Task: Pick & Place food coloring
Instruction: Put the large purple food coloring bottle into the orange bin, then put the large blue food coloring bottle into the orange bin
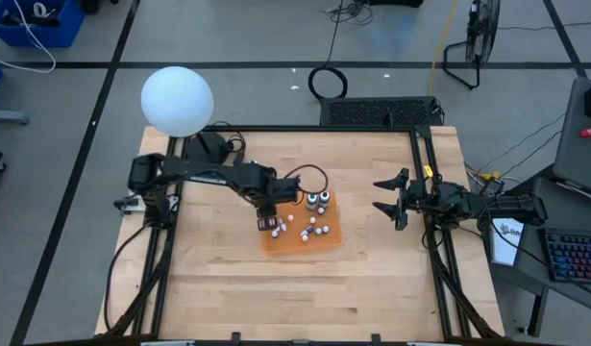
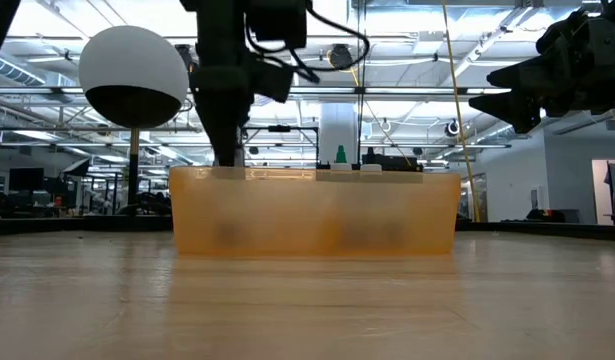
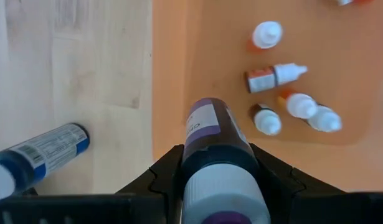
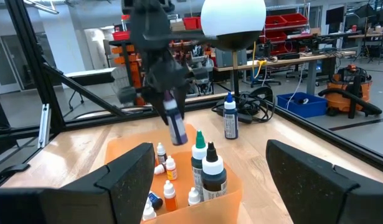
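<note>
My left gripper [image 1: 268,219] hangs over the left edge of the orange tray [image 1: 326,234] and is shut on a dark purple bottle with a white cap [image 4: 175,124]. A blue bottle [image 4: 230,118] stands on its base on the wood just outside the tray. A green-tipped bottle [image 4: 199,154] and a dark one [image 4: 211,171] stand upright in the tray. Several tiny white-capped bottles [image 3: 284,99] lie or stand on the tray floor. My right gripper [image 1: 389,197] waits open near the table's right edge, away from the tray. My left gripper pinches the purple bottle between its two fingers [image 3: 163,171] on the upper body [image 3: 207,152], just below the white cap. The fingers come from above, along the bottle. It hangs base down, slightly tilted, over the tray's left edge; whether its base touches anything is unclear.
A big white globe on a stand [image 1: 177,100] sits at the table's far left corner. Cables [image 1: 309,178] lie beyond the tray. A black frame [image 1: 425,163] borders the table. Bare wood spreads toward the near edge [image 1: 295,298].
</note>
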